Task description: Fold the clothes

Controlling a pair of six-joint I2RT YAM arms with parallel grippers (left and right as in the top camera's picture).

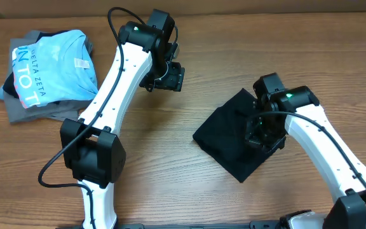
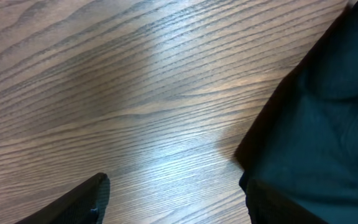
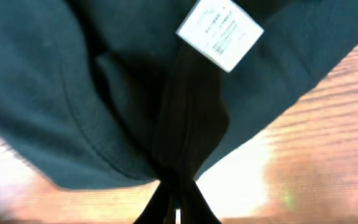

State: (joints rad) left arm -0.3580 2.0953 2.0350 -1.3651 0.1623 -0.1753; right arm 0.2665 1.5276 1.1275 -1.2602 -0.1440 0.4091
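The clothes are a black T-shirt [image 1: 230, 141] lying in a compact folded bundle on the wooden table, right of centre. My right gripper [image 1: 264, 135] is raised over its right side. In the right wrist view this gripper [image 3: 178, 200] is shut, pinching a ridge of the black fabric [image 3: 73, 93], and the white neck label [image 3: 220, 32] shows just beyond. My left gripper [image 1: 169, 79] hovers over bare wood to the upper left of the shirt. In its wrist view it [image 2: 179, 202] stands open and holds nothing, while the shirt's edge [image 2: 328, 124] fills the right side.
A light blue tee with white lettering [image 1: 53, 67] lies on a grey folded garment [image 1: 21, 111] at the table's far left. The left arm's white links [image 1: 116, 76] stretch across the middle from its base [image 1: 94, 156] at the front.
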